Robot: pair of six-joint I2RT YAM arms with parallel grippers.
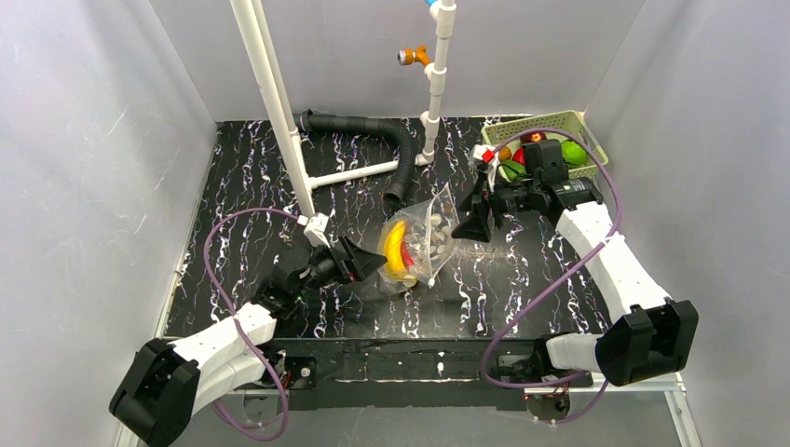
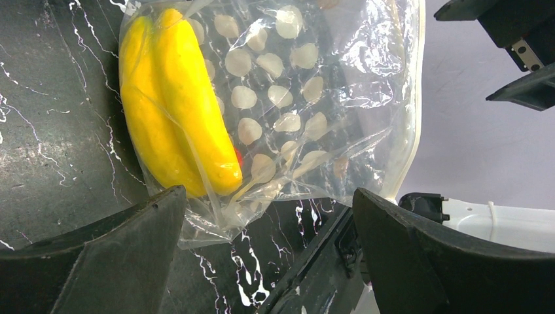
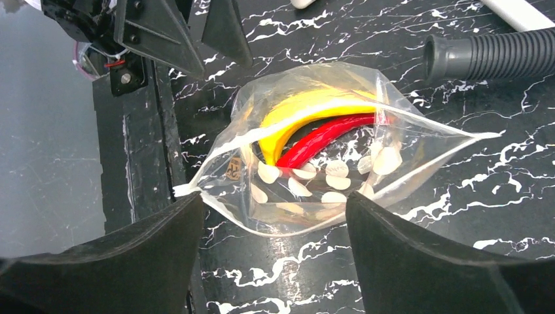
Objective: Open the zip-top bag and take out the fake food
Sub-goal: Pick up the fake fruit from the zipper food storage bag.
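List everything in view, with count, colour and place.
zip-top bag: one, clear with pale dots, mid-table, mouth spread open
bananas: two, yellow, inside the bag
chili: one, red, inside the bag beside the bananas
basket: one, pale green, far right corner
other fake food: at least four pieces, green, dark red and orange, in the basket
hose: one, black, ribbed, far middle
pipe frame: one, white, far side
fitting: one, orange, on the right upright pipe
table: one, black with white veins
cables: two, purple, one along each arm
left tool: one, black, open, at the bag's banana end
right tool: one, black, open, at the bag's mouth
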